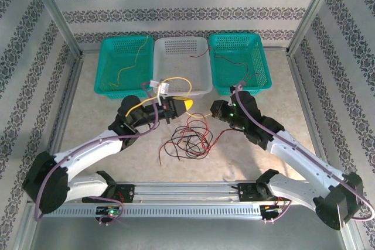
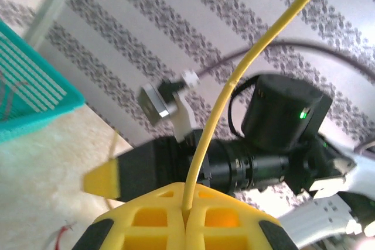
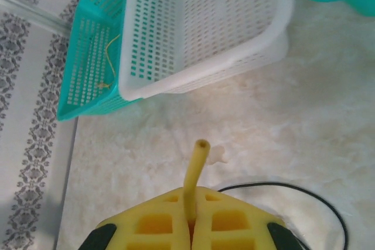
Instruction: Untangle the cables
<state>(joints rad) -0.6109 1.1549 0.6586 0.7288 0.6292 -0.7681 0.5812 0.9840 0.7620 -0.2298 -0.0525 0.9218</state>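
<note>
The left fingers (image 2: 179, 218) are squeezed tight on a yellow cable (image 2: 234, 80). The cable climbs up and away from them in one long bend. The right fingers (image 3: 181, 218) are squeezed tight too. They hold a short yellow end (image 3: 196, 165) that pokes out just past their tips.

From above, the two sets of fingers are close together and face each other over the middle of the tabletop (image 1: 281, 92). The yellow cable loops toward the white basket (image 1: 181, 38) at the far edge. It may be one cable held in two spots, but the pictures do not make that sure. Holding it in two spots, up off the tabletop, likely lets the arms pull it free without dragging the other cables along.

The red and black cables (image 1: 187, 140) lie in a curly heap on the tabletop. The heap is between the two arms, just on the near side of the fingers. The strands cross over each other many times, so they are not sorted yet.

A teal basket stands on each side of the white one along the far edge. The left teal basket (image 1: 126, 39) has a thin yellowish strand in it. The right teal basket (image 1: 234, 35) has a thin dark red one. The baskets are probably where freed cables go.
</note>
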